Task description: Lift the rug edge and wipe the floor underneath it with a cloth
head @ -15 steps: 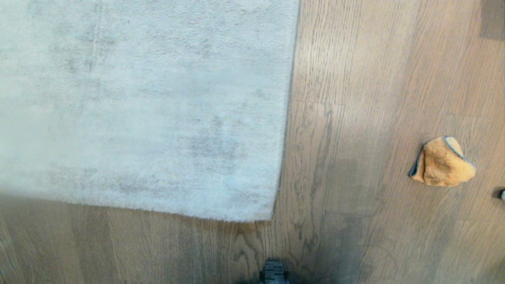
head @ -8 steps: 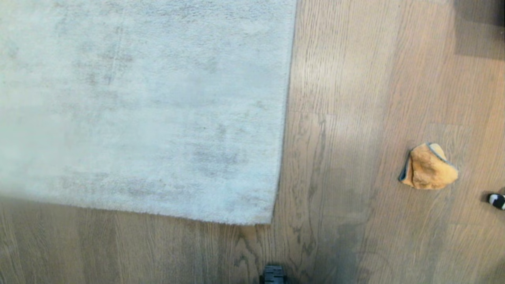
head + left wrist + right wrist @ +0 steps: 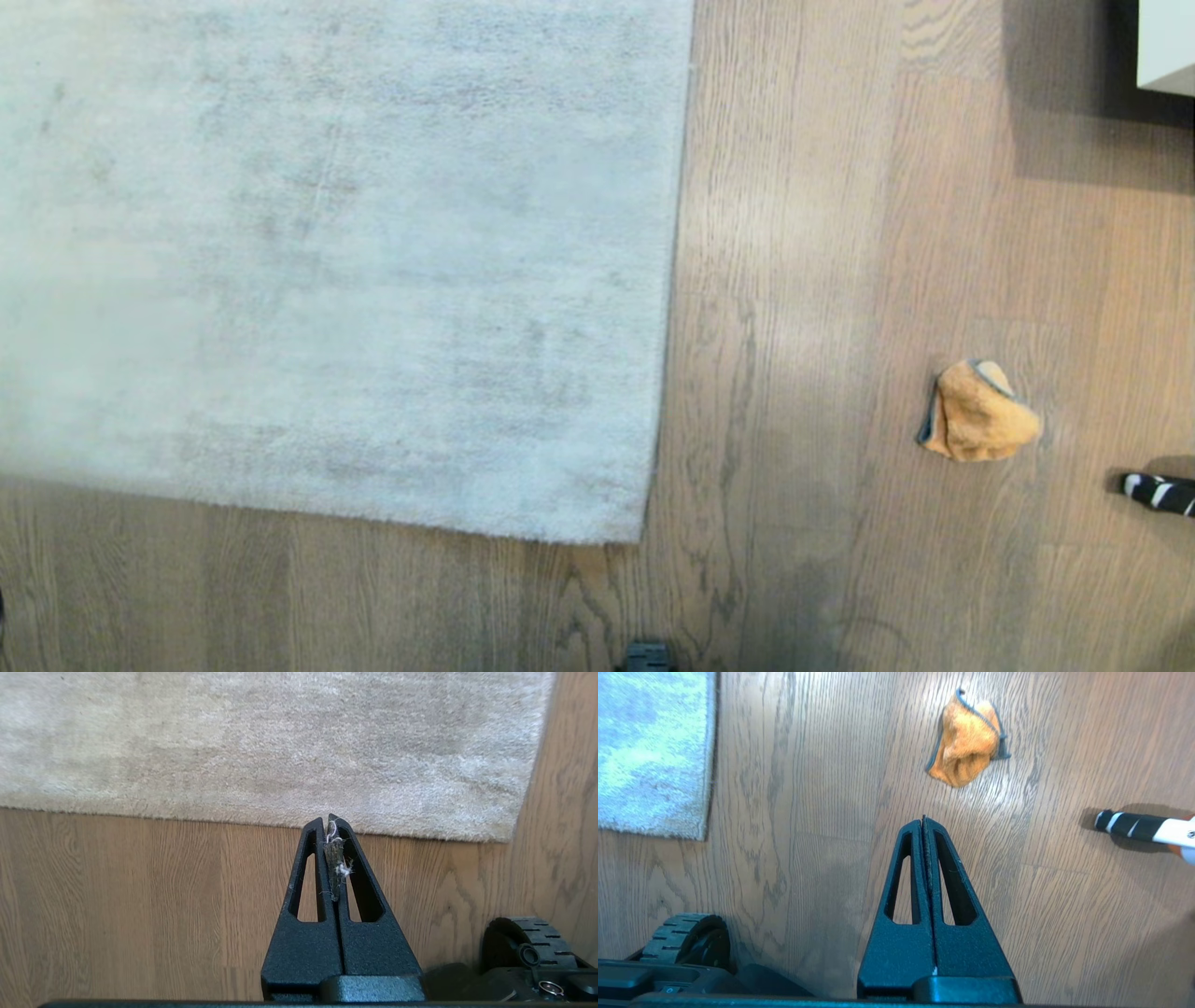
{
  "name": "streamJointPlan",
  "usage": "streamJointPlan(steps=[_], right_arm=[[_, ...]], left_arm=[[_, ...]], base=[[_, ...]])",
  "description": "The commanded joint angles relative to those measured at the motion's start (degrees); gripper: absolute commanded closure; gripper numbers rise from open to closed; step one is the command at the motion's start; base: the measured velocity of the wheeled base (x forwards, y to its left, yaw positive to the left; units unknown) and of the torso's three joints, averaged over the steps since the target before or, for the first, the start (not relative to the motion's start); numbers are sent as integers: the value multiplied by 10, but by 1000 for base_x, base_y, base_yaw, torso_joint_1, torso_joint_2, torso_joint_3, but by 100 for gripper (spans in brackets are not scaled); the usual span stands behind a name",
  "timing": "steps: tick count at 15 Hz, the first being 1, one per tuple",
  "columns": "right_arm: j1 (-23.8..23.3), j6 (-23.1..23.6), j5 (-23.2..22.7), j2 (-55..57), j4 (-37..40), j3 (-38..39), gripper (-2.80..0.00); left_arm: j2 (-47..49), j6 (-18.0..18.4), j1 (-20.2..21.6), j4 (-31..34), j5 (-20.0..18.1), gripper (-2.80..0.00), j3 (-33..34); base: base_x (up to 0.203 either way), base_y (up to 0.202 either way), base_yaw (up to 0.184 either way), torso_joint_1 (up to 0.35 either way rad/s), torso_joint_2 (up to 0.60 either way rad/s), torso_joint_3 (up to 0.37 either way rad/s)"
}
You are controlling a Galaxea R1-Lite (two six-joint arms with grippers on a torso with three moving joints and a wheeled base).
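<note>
Lying flat on the floor (image 3: 803, 280), the rug edge (image 3: 667, 373) is running down the middle of the head view to a rounded corner near the bottom, where a second rim is turning away to the robot's left. Nothing is lifting either rim. A broad strip of bare wood planks is opening to the right of the rug, and the cloth (image 3: 976, 413) is sitting crumpled in it, well apart from the rug, orange with grey trim showing. A black-and-white striped object (image 3: 1158, 492) is poking in from the right margin, near the cloth but not touching it. A pale block (image 3: 1165, 42) is casting a shadow at the far right corner. The left tool (image 3: 331, 823) is hanging closed above the floor just short of the rug's near rim, with tufts of fluff caught between its fingers. The right tool (image 3: 924, 822) is hanging closed and empty over bare planks, short of the cloth. A wheel (image 3: 684, 935) of the base is showing beside it
</note>
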State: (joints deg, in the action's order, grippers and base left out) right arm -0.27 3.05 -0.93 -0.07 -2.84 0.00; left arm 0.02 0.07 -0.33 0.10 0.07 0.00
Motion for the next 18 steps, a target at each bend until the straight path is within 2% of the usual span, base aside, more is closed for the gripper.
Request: streamJointPlan(steps=[1, 8, 18], right_arm=[[0, 0, 0, 1, -1, 0, 0], [0, 0, 0, 1, -1, 0, 0], [0, 0, 0, 1, -1, 0, 0]], left_arm=[[0, 0, 0, -1, 0, 0, 0], [0, -21, 0, -1, 11, 0, 0], [0, -24, 0, -2, 12, 0, 0]], base=[[0, 0, 0, 6, 6, 206], [0, 0, 0, 2, 2, 201], [0, 0, 0, 3, 3, 200]])
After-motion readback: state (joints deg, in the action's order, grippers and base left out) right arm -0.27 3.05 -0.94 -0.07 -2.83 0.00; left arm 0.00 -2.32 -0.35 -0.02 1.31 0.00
